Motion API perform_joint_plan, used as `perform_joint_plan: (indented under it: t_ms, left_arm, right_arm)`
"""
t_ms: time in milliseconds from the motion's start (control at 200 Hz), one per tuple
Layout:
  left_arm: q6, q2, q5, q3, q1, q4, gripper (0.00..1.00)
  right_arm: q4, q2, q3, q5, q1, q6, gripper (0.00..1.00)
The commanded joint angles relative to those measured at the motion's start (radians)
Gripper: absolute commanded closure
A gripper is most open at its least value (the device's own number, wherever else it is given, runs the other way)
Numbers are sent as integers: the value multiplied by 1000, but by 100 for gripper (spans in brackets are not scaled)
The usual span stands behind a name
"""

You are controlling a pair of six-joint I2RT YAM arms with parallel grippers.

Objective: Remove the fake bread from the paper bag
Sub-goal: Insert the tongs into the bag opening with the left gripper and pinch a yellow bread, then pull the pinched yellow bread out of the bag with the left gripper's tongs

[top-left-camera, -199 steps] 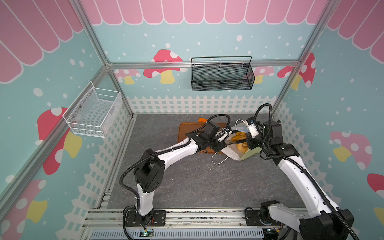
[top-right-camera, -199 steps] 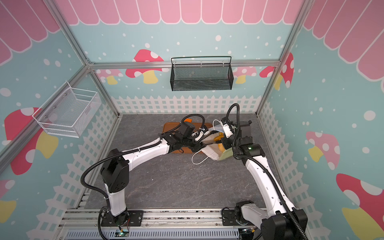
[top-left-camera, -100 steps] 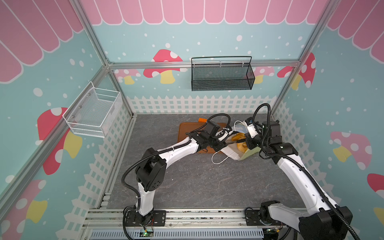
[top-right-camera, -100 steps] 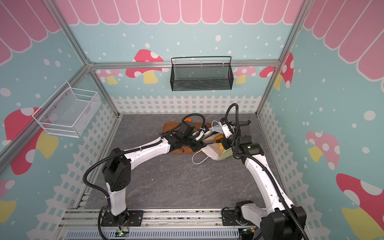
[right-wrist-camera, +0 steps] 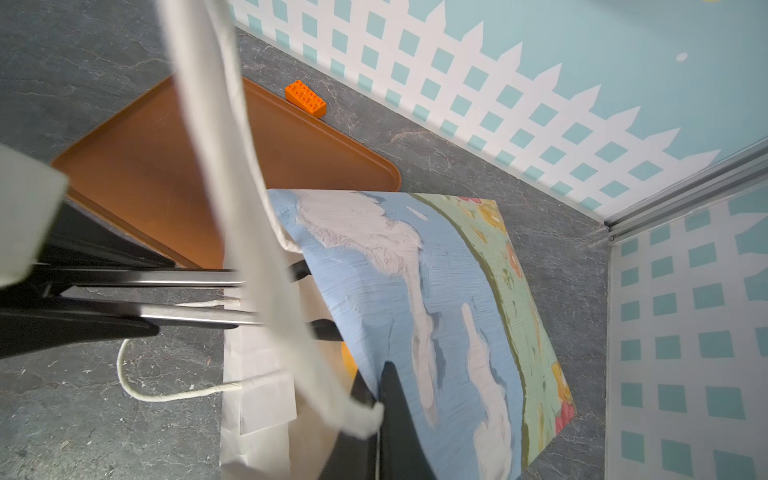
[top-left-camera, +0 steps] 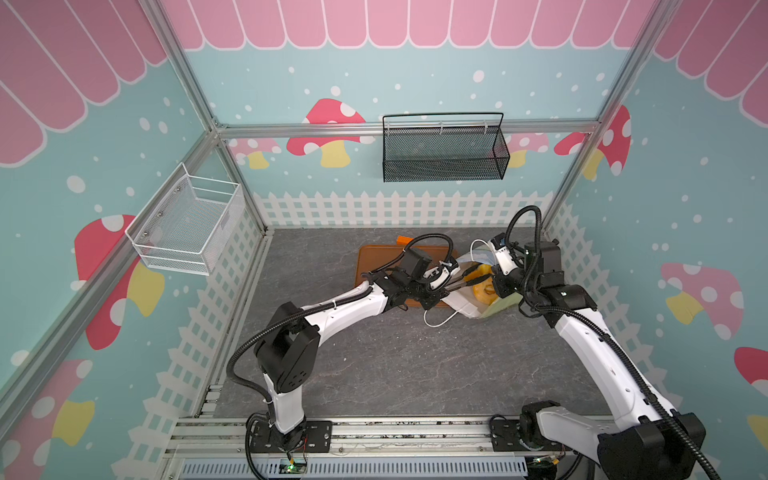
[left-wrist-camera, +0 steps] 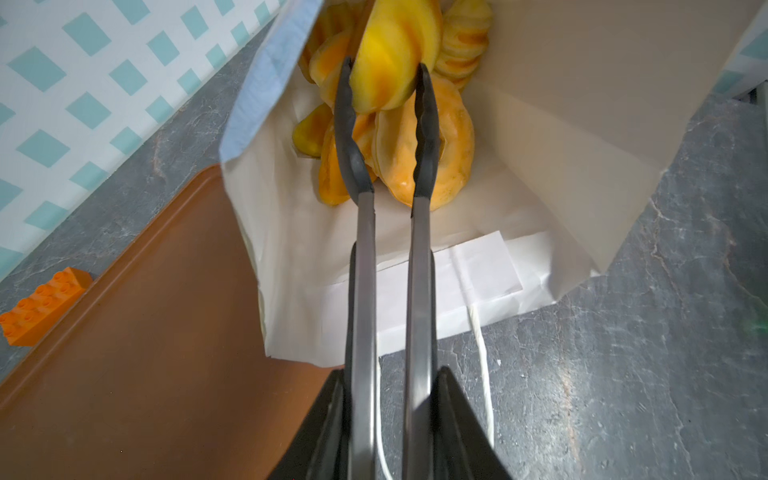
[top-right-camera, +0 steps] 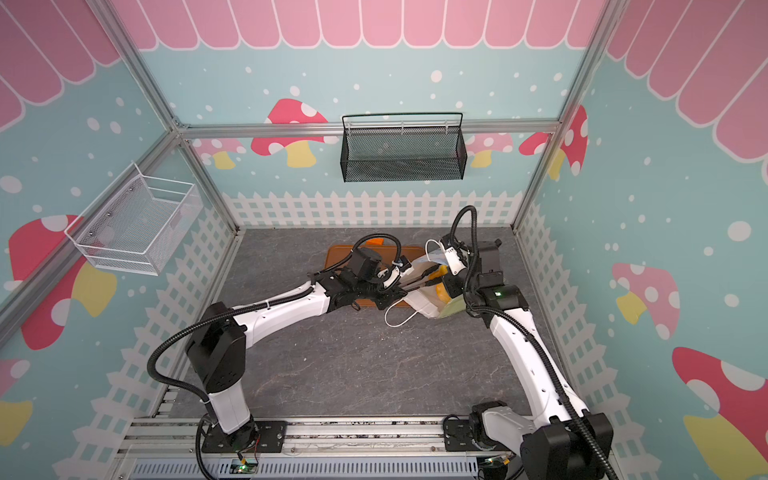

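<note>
Both top views show a small orange plastic building brick [top-left-camera: 405, 240] just beside the back edge of a flat orange-brown plastic tray [top-left-camera: 374, 262]. To its right, the left gripper [left-wrist-camera: 390, 374] reaches across the tray, its black fingers squeezed onto the two arms of a pair of long steel tongs with black tips [left-wrist-camera: 419, 270].

The tongs run rightward into the mouth of the paper bag [left-wrist-camera: 561, 145], a white-lined gift bag with a blue sky-and-cloud print and pale green panels. It lies on its side on the grey table. Its long axis runs left to right, with the mouth facing the left arm and the base toward the right wall. Its lower lip rests over the tray's edge, and one white cord handle [top-left-camera: 436, 322] trails loose on the table in front.

The fake bread [left-wrist-camera: 432, 145], a heap of glossy golden-yellow toy pastries, sits deep inside the bag. The tong tips press on either side of one ridged long roll [left-wrist-camera: 390, 62], whose long axis is roughly in line with the tongs and points toward the bag's base.

Farthest right, the right gripper [right-wrist-camera: 376, 395] is pinched shut on the bag's upper side at the other cord handle, holding the printed panel raised and the mouth open.
</note>
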Motion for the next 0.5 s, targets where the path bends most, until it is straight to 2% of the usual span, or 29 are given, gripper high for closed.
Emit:
perform_joint_plan:
  t_ms: [0, 175, 350, 495]
  left_arm:
    - [-6, -91, 37, -37, -2, 53, 92]
    - [-12, -209, 19, -131, -2, 28, 100]
    - [-47, -323, -3, -219, -2, -4, 100]
    - [-109, -426, -26, -290, -2, -27, 100]
  right_arm:
    - [-8, -7, 26, 63, 7, 10, 100]
    - [4, -16, 19, 137, 8, 47, 100]
    - [25, -15, 18, 130, 7, 64, 100]
    - [29, -14, 22, 168, 8, 85, 100]
